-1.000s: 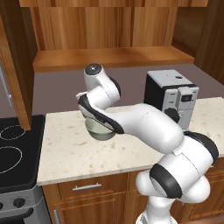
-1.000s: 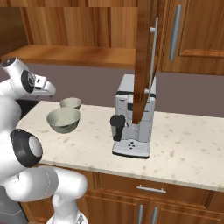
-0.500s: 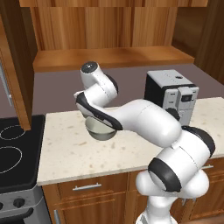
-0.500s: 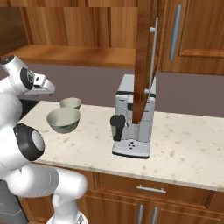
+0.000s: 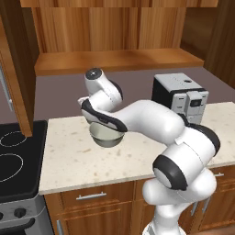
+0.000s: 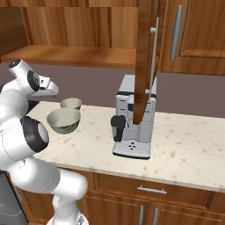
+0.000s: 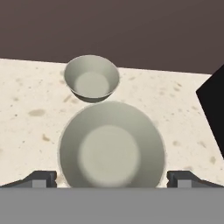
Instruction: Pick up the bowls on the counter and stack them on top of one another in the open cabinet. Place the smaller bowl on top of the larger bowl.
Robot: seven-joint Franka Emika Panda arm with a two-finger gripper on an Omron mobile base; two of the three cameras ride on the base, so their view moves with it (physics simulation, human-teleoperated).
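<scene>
The larger bowl [image 7: 111,146], grey-green with a pale rim, sits on the speckled counter [image 7: 26,109] straight below my gripper [image 7: 111,179]. My gripper is open, its two dark fingertips [image 7: 41,178] standing wide on either side of the bowl's near rim, holding nothing. The smaller bowl [image 7: 91,78] stands just beyond it, toward the wall. In the right base view the larger bowl [image 6: 64,120] sits in front of the smaller bowl [image 6: 70,103], to the right of my hand. From the left base, the larger bowl [image 5: 106,136] shows under my arm. The open cabinet's shelf [image 5: 114,59] lies above.
A silver coffee machine [image 6: 134,118] stands on the counter to the right of the bowls. The black stovetop [image 5: 13,160] lies to the left. The open cabinet door [image 6: 145,61] hangs out in front of the coffee machine.
My hand has dipped a little toward the larger bowl and my elbow has shifted. Both bowls stay where they were, and the jaws remain wide.
</scene>
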